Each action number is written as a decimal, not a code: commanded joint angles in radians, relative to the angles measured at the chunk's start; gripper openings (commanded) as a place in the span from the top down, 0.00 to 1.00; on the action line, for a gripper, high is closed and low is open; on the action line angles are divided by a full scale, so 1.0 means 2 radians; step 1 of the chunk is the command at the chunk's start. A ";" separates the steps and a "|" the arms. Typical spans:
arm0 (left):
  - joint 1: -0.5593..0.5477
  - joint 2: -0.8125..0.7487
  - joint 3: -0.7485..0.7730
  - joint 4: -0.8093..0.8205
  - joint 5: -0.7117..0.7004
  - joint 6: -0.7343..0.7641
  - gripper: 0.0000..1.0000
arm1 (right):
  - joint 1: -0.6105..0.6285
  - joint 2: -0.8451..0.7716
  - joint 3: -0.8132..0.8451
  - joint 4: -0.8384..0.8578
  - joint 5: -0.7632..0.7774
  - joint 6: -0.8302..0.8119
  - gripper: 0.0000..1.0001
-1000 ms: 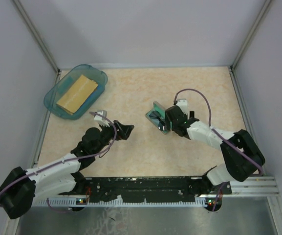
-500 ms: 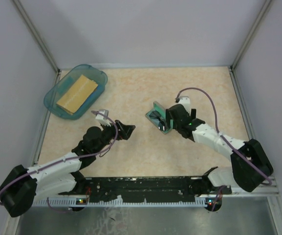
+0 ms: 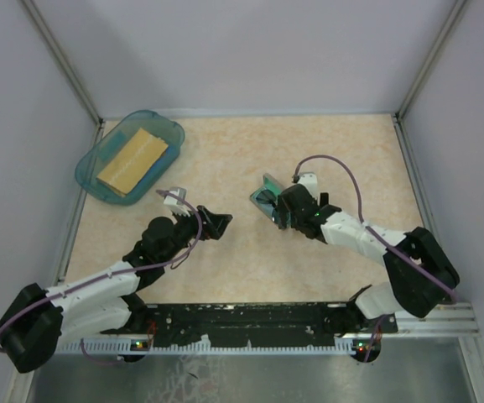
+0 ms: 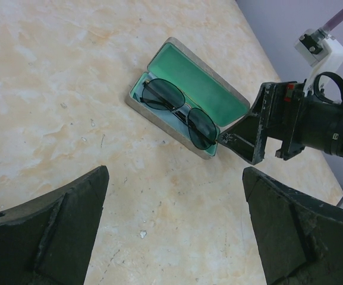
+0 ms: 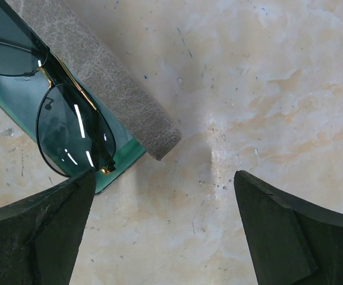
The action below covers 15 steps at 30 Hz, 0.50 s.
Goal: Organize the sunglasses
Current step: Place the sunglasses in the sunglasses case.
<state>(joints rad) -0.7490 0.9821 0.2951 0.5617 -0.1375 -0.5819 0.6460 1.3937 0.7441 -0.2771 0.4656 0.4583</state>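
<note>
sunglasses in the open case, both grippers empty

from above, the right gripper hides one end of the case, and its own wrist view cuts off one lens. thin dark wire frames with tinted oval lenses lie on smooth green lining inside a grainy grey shell. the left gripper and the right both gape wide, holding nothing
</note>
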 commanded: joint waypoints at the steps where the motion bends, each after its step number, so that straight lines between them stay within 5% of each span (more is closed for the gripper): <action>1: 0.001 -0.010 0.010 0.011 0.005 0.006 0.00 | 0.004 0.009 -0.007 0.011 0.004 0.012 0.01; 15: 0.001 -0.012 0.010 0.010 0.003 0.006 0.00 | 0.004 0.023 -0.008 0.019 0.004 0.012 0.01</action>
<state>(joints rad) -0.7490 0.9703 0.2951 0.5613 -0.1375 -0.5819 0.6460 1.4319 0.7326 -0.2749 0.4576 0.4686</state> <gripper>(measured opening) 0.998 0.992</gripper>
